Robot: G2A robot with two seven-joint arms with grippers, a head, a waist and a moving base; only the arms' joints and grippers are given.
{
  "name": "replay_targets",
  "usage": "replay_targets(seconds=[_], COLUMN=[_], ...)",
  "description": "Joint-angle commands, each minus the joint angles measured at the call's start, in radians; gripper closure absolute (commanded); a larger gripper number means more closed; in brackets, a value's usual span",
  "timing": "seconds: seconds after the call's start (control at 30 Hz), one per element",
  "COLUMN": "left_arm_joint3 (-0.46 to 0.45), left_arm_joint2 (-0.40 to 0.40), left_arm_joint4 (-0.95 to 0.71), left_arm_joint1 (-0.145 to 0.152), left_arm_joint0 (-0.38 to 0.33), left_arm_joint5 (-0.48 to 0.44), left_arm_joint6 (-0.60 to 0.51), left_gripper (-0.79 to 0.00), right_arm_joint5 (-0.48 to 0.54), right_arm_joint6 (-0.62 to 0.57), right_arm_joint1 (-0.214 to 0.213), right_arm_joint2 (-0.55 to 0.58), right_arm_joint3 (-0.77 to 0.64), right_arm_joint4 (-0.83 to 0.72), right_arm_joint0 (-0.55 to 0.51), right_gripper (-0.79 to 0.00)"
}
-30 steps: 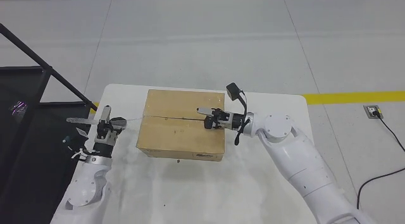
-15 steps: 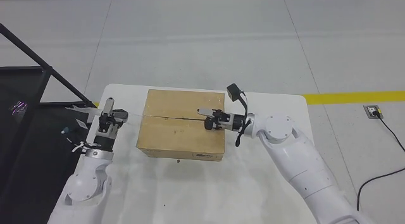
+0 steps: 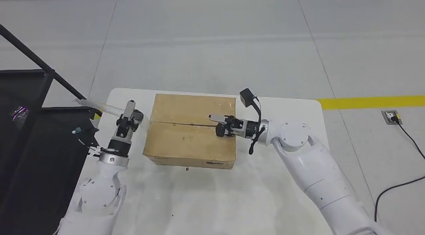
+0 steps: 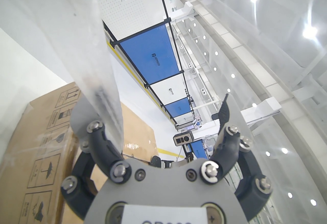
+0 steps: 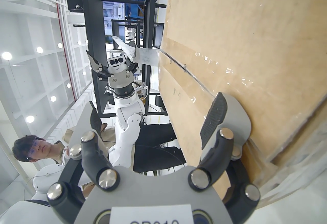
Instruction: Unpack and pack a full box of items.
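Note:
A closed cardboard box stands on the white table, its top seam taped. My left gripper is just beside the box's left end, open. A long strip of clear tape clings to one of its fingers and trails up and away from the box; from above the strip slants to the far left. My right gripper is open over the box top near the seam, with one pad lying against the cardboard. Across the box, the left gripper stands open with the strip reaching to the seam's end.
A black metal frame and dark netting stand off the table's left edge, close to the left arm. Bare tabletop lies in front of the box and to its right. A yellow floor line runs behind the table.
My left gripper has moved closer to the box's left end and slightly farther back, carrying the tape strip with it. The right gripper has stayed on the box top.

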State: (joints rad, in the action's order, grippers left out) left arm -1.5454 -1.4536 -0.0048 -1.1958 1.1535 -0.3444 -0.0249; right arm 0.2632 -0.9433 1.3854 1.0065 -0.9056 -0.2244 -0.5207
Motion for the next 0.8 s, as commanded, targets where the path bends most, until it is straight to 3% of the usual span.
replay_targets(seconds=[0.0,0.77], left_arm_joint3=[0.002,0.102], left_arm_joint2=[0.018,0.164], left_arm_joint4=[0.034,0.211], left_arm_joint1=[-0.002,-0.033], left_arm_joint0=[-0.007,-0.106], left_arm_joint5=[0.009,0.044], left_arm_joint6=[0.000,-0.038], left_gripper=[-0.785,-0.785], right_arm_joint5=[0.003,0.006], right_arm_joint6=[-0.003,-0.010], right_arm_joint1=[-0.001,-0.008], right_arm_joint2=[0.003,0.022], right_arm_joint3=[0.002,0.002], right_arm_joint4=[-0.002,-0.003], right_arm_joint0=[-0.001,-0.008], right_gripper=[-0.785,-0.785])
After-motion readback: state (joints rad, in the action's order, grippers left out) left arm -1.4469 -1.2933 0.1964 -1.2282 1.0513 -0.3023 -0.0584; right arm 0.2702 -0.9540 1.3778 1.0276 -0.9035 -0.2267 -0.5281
